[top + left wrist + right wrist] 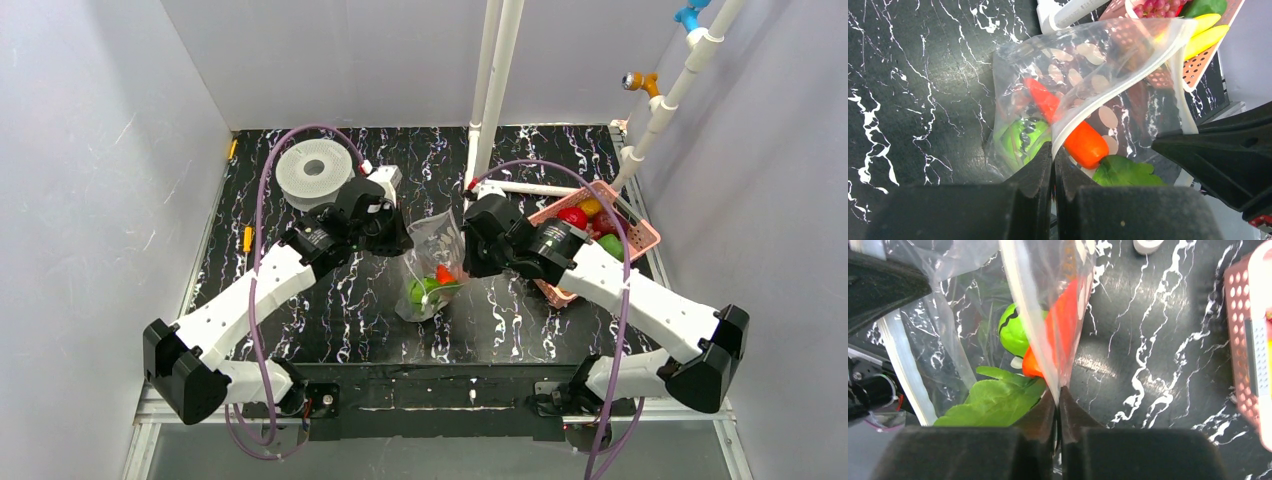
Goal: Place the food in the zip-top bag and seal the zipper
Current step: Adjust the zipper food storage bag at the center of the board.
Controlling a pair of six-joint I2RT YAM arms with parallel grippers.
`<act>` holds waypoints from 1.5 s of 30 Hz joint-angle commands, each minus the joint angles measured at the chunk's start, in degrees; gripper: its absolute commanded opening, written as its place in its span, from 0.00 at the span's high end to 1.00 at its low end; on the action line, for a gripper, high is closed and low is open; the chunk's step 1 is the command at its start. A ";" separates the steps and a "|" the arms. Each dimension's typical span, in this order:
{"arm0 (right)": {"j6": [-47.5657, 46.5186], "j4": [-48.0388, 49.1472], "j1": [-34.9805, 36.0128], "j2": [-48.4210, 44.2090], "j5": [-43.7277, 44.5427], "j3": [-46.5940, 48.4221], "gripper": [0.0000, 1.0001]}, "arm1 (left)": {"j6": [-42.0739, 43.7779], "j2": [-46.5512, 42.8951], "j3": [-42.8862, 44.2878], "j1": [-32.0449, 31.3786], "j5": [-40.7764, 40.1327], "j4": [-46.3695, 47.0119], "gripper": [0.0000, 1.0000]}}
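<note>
Amid white walls [100, 150]: blk table [330, 320], bag [434, 238]

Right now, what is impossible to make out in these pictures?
- Top view: the right arm covers part of the pink basket, so the food left inside cannot be counted.
- Left wrist view: the zip-top bag blurs the green food; its kind is unclear.
- Right wrist view: the top edge cuts off the zipper.
</note>
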 commanded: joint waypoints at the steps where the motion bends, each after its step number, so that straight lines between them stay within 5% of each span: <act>1: -0.94 2.03 0.96 1.12 0.02 8.91 0.99 | -0.63 -2.56 6.50 -0.05 2.22 -6.27 1.00; 5: -2.41 -3.56 4.41 4.68 -0.16 22.30 0.99 | -4.51 -3.65 19.19 -0.07 10.21 -16.54 1.00; 8: -1.96 -3.56 4.50 9.00 -6.22 26.86 0.99 | -12.28 -8.12 18.15 -0.07 12.89 -13.02 1.00; 13: -2.49 7.99 3.43 10.47 -8.99 20.66 0.99 | -13.95 -10.46 10.40 1.03 1.15 -13.58 1.00; 17: -2.17 9.33 1.41 14.07 -17.10 24.66 0.99 | -11.37 -5.94 18.51 2.04 -3.88 -25.10 1.00; 25: -3.31 11.22 -1.38 19.30 -26.07 28.04 0.99 | -6.95 -8.66 16.31 2.06 -12.67 -19.81 1.00; 32: -1.66 20.17 -4.87 19.86 -34.03 17.94 0.98 | -5.03 -5.94 8.53 2.05 -19.25 -8.98 1.00; 39: 0.17 21.35 -5.08 20.77 -35.00 14.11 0.82 | -7.36 -2.33 9.20 1.98 -26.43 -6.28 1.00; 45: -1.18 17.09 -5.16 19.99 -31.88 16.32 0.68 | -2.03 -2.27 8.26 1.81 -23.34 -0.55 1.00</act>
